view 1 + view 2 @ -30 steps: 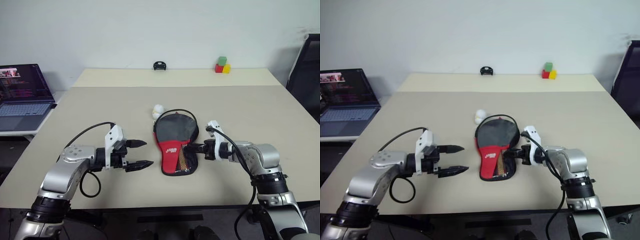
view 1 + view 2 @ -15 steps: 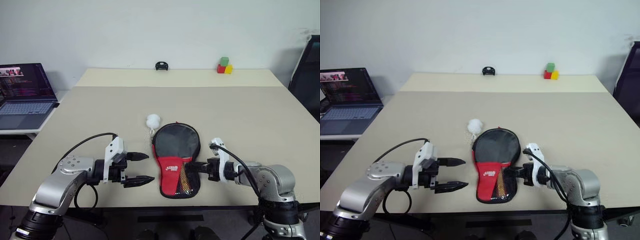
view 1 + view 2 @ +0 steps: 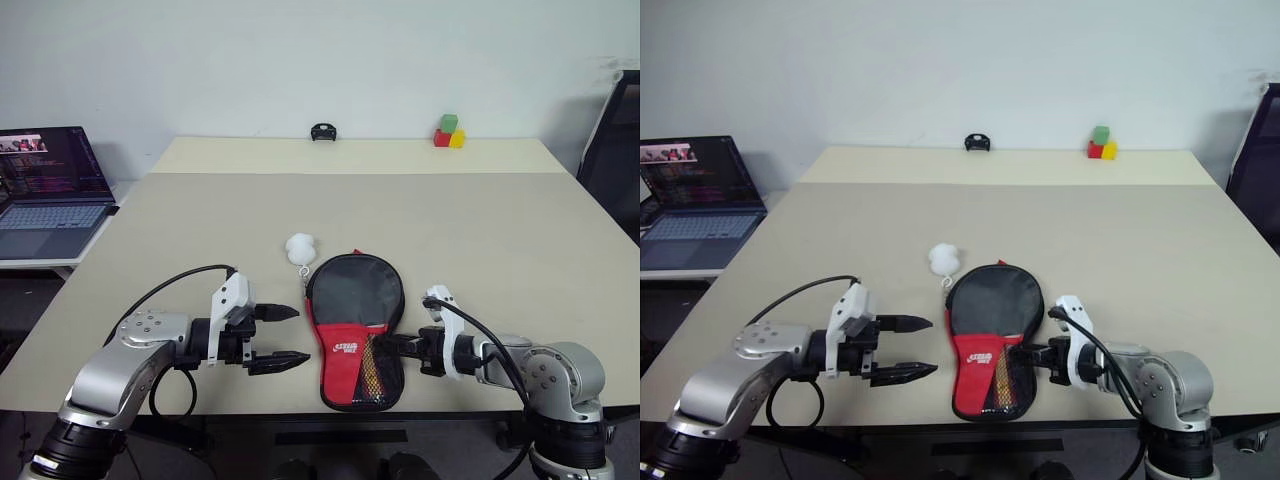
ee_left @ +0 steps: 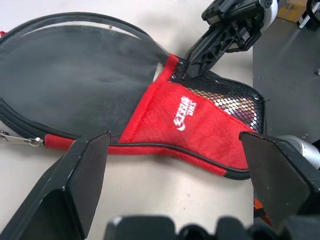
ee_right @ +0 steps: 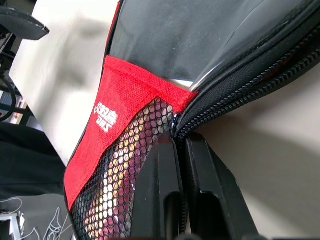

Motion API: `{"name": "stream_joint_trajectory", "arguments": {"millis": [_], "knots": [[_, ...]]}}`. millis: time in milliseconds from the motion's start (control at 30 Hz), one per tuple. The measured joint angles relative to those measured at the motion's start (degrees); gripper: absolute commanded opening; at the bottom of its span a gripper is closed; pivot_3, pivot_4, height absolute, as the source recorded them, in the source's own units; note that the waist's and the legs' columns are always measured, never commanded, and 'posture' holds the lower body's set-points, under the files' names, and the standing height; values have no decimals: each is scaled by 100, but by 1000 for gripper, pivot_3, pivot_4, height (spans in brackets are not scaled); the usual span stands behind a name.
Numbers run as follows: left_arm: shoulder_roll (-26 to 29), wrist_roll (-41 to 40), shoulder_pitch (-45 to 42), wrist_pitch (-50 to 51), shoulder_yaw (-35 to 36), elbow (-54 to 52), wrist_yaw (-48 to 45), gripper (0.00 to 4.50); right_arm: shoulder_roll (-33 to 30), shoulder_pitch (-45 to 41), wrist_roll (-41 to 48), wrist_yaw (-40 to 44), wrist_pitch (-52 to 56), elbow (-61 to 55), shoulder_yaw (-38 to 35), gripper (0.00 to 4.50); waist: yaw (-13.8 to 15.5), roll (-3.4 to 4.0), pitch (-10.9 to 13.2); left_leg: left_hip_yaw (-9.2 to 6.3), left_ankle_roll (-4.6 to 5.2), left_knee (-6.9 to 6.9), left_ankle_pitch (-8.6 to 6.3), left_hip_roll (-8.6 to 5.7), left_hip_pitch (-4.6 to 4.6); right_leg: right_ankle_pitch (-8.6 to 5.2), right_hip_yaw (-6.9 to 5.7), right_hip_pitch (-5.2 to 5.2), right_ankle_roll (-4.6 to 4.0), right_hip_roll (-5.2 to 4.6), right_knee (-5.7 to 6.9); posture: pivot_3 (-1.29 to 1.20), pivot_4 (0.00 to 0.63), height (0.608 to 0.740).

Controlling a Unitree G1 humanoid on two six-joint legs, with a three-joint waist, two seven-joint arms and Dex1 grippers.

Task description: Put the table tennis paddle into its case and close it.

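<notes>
Right tool (image 3: pixel 1032 354): we read the fingers as pinched together on the zip edge of the case (image 3: pixel 992 340), at its right side where the mesh pocket meets the red panel. Right wrist view shows the zipper running between the two fingers.

Left tool (image 3: pixel 288 338): fingers spread wide, holding nothing, pointing at the case's left side, just beside it but apart.

Case lies flat near the front edge of the tabletop (image 3: pixel 200 220), round black end toward the far edge, narrow red and mesh end toward the front edge. We can't tell whether the paddle is inside.

White ball (image 3: pixel 298 247) sits just past the round end, to its left. Small black item (image 3: pixel 322 132) and coloured blocks (image 3: pixel 447 131) at the far edge. Laptop (image 3: pixel 45 185) is off the left edge.
</notes>
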Motion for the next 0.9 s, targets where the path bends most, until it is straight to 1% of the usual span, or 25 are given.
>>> {"name": "stream_joint_trajectory", "arguments": {"millis": [200,300,433,567,733,833,900], "knots": [[-1,0,-16,-7,-10,1,28,4500,9,36,19,-174,-1,-4,18,16,1,0,0,0,0,0,0,0,0,0,0,1,0,0,0,0,150,740],[-2,1,-17,-11,-12,1,51,4500,-12,40,21,-217,-16,-4,16,776,2,0,0,-1,0,1,0,0,0,0,0,1,0,0,0,0,150,740],[-13,5,-17,-27,-14,5,62,4500,-130,42,38,-291,-2,-59,-108,2128,3,0,0,-1,0,1,0,-1,0,0,-1,2,0,0,0,0,150,740],[-29,13,-18,-54,-17,13,64,4500,-174,111,141,-297,150,-302,-396,3510,6,0,0,-3,0,1,0,-1,0,0,-1,3,0,0,1,0,150,740],[-66,43,-29,-141,-91,36,64,4500,-188,203,258,-295,392,-607,-656,3510,2,0,0,-3,0,1,0,-1,1,0,-1,3,0,1,1,0,150,740],[-81,53,-30,-156,-114,53,65,4500,-334,203,336,-223,392,-758,-760,3510,3,0,0,-3,0,1,0,-1,1,0,-1,3,0,1,1,0,150,740],[-96,59,-40,-167,-114,67,70,4500,-379,197,424,-148,357,-812,-803,3878,3,0,0,-3,0,1,0,-1,1,0,-1,3,0,2,1,0,150,740]]}}
